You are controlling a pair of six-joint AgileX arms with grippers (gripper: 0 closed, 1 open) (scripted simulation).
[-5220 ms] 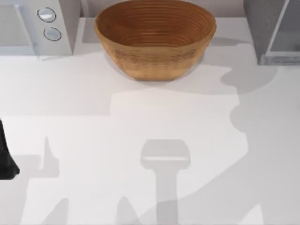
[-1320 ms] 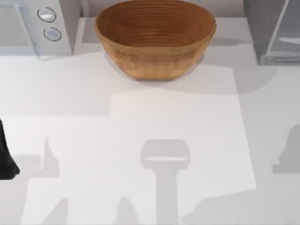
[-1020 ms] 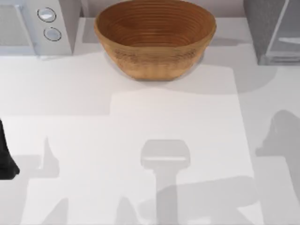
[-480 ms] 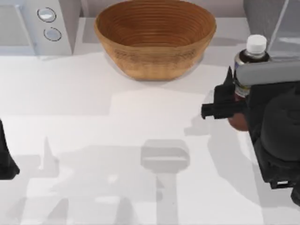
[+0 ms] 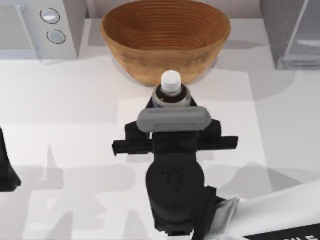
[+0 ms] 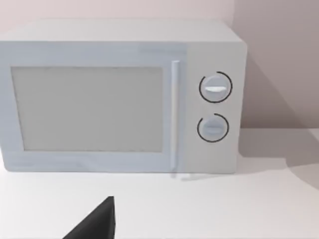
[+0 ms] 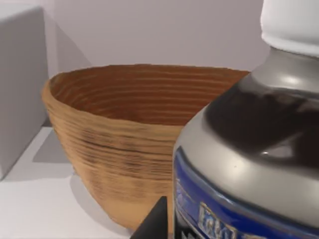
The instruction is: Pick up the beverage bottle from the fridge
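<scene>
Blue label band on the beverage bottle [image 7: 239, 199] carried pale lettering too blurred to read, no other legible text, numbers or signs except part of a word, "ILE", in white on the right arm's black band

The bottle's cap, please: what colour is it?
White; the cap on the bottle shows best from the top view.

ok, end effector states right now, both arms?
Left end effector: parked at the table's left edge, fingers not readable.
Right end effector: closed on the beverage bottle, just in front of the woven bowl.
</scene>
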